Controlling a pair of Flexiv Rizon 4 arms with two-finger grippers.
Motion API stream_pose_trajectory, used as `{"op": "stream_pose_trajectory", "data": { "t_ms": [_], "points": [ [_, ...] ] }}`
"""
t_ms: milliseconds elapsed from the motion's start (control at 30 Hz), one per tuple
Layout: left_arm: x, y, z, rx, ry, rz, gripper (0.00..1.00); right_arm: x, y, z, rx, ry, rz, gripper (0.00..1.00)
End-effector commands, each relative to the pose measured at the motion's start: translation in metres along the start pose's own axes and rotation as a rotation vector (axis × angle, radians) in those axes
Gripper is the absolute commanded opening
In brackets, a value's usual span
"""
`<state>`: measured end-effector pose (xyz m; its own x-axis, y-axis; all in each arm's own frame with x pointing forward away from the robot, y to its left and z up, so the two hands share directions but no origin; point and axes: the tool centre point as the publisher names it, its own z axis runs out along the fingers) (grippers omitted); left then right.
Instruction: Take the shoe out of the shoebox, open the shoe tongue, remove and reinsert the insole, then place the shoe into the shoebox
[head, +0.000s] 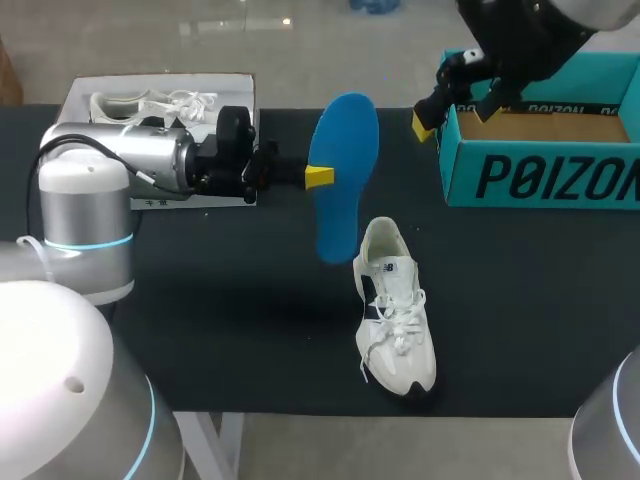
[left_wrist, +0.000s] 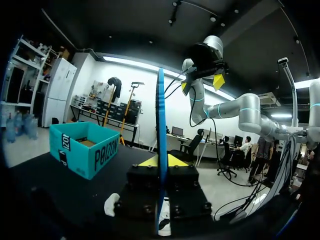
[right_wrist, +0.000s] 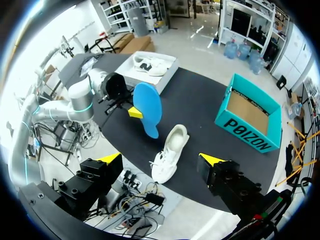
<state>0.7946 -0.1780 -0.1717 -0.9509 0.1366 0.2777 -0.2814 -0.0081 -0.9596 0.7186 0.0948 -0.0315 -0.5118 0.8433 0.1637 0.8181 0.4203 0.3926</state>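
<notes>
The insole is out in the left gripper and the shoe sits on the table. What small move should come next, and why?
Probably lower the left gripper to bring the blue insole to the opening of the white shoe. The insole is held on edge above the table, close to the shoe's heel end; the shoe lies free, and the right gripper hangs open by the shoebox.

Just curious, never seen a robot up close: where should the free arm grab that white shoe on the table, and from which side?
Probably the heel collar of the white shoe, from straight above with the right gripper. The shoe stands upright on its sole with its opening facing up, so the rim there offers two sides to pinch.
</notes>
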Motion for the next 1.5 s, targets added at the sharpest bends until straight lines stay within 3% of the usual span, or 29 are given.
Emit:
{"op": "stream_pose_trajectory", "data": {
  "t_ms": [33,200,500,667,833,1033,1500],
  "points": [
    [0.0,0.0,0.001,-0.001,-0.002,0.001,0.0,0.0,0.002,0.001,0.003,0.0,0.001,1.0],
    [0.021,-0.001,0.003,0.087,0.119,0.305,0.0,0.0,0.002,0.001,0.003,0.0,0.001,1.0],
    [0.035,0.002,-0.017,0.077,0.153,0.628,0.0,0.0,0.002,0.001,0.003,0.0,0.001,1.0],
    [0.039,0.005,-0.016,0.036,0.159,0.725,0.0,0.0,0.002,0.001,0.003,0.0,0.001,1.0],
    [0.041,0.013,-0.013,0.032,0.152,0.784,0.0,0.0,0.002,0.001,0.003,0.0,0.001,1.0],
    [0.042,0.016,-0.003,-0.036,0.112,0.744,0.0,0.0,0.002,0.001,0.003,0.0,0.001,1.0],
    [0.042,0.016,-0.003,-0.036,0.112,0.744,0.0,0.0,0.002,0.001,0.003,0.0,0.001,1.0]
  ]
}}
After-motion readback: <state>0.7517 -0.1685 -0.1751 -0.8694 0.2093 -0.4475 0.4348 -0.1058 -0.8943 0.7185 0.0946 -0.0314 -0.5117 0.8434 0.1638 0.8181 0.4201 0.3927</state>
